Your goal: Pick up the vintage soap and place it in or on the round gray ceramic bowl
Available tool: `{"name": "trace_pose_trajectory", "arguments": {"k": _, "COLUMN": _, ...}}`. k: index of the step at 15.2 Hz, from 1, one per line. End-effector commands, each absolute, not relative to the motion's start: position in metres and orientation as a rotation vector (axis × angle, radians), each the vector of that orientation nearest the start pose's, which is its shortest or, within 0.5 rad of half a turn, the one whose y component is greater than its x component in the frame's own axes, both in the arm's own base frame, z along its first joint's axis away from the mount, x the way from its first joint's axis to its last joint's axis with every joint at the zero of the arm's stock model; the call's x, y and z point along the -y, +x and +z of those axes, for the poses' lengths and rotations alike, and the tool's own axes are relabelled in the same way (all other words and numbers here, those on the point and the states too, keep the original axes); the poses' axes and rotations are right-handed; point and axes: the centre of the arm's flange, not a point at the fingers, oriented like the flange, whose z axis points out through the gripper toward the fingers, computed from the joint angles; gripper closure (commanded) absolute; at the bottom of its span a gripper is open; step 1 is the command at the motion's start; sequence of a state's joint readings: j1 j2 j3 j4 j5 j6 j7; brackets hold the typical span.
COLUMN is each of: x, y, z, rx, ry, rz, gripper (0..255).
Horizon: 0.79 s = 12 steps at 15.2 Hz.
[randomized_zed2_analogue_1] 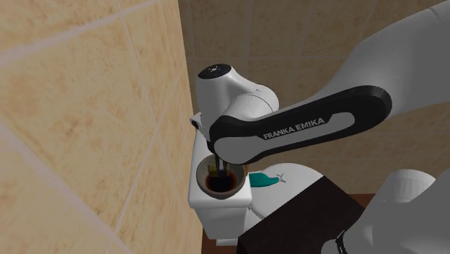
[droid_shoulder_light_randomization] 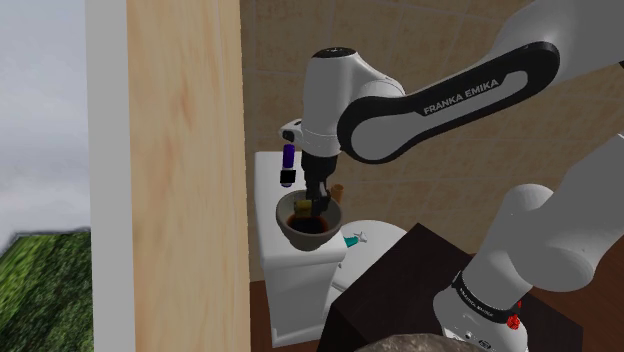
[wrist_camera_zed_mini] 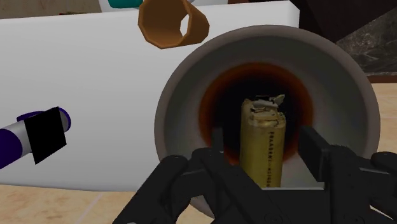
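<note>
**Position of the task's thing.** In the wrist view the soap (wrist_camera_zed_mini: 262,153), a yellow-gold bar with small print down its face, stands on end inside the bowl (wrist_camera_zed_mini: 178,95). The bowl has a gray wall and a dark reddish-brown hollow. The bar's lower end sits in the hollow; its upper end looks ragged and chipped. The bowl rests on the white lid of a toilet tank (wrist_camera_zed_mini: 95,76).

**State of the tool.** The tool (wrist_camera_zed_mini: 266,141) is released. Its two black fingers stand on either side of the bar, with a sliver of bowl showing between each finger and the bar, so nothing is held. In the shoulder view the tool (droid_shoulder_light_randomization: 318,200) reaches down into the bowl (droid_shoulder_light_randomization: 285,222).

**Handling, as we judge it.** The bar looks stiff and light, and its smooth faces are probably slippery. The ragged top suggests it crumbles under a hard pinch. Should a fresh hold be needed, we advise gripping the two long flat sides at mid-length, with moderate force and clear of the broken end.

**Progress.** We judge the placement effectively made. What remains is a straight withdrawal upward.

**Risks.** Standing on end, the bar may topple if a finger brushes it. The bowl may also shift on the smooth lid.

**Adjacent items.** A brown open cup (wrist_camera_zed_mini: 172,24) lies beyond the bowl, and a purple object (wrist_camera_zed_mini: 13,137) with a black tag lies to one side.
</note>
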<state>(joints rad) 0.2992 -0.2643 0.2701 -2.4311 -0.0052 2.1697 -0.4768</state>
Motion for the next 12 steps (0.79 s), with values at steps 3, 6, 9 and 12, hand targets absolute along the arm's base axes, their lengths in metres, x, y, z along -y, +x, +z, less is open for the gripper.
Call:
{"name": "trace_pose_trajectory", "arguments": {"k": 3, "x": -0.243, "y": 0.379, "z": 0.401, "rx": 1.598, "ry": -2.791, "rz": 0.005, "gripper": 0}}
{"name": "trace_pose_trajectory", "arguments": {"k": 6, "x": -0.244, "y": 0.378, "z": 0.414, "rx": 1.598, "ry": -2.791, "rz": 0.005, "gripper": 0}}
{"name": "trace_pose_trajectory", "arguments": {"k": 9, "x": -0.246, "y": 0.377, "z": 0.451, "rx": 1.598, "ry": -2.791, "rz": 0.005, "gripper": 0}}
{"name": "trace_pose_trajectory", "arguments": {"k": 12, "x": -0.246, "y": 0.377, "z": 0.451, "rx": 1.598, "ry": -2.791, "rz": 0.005, "gripper": 0}}
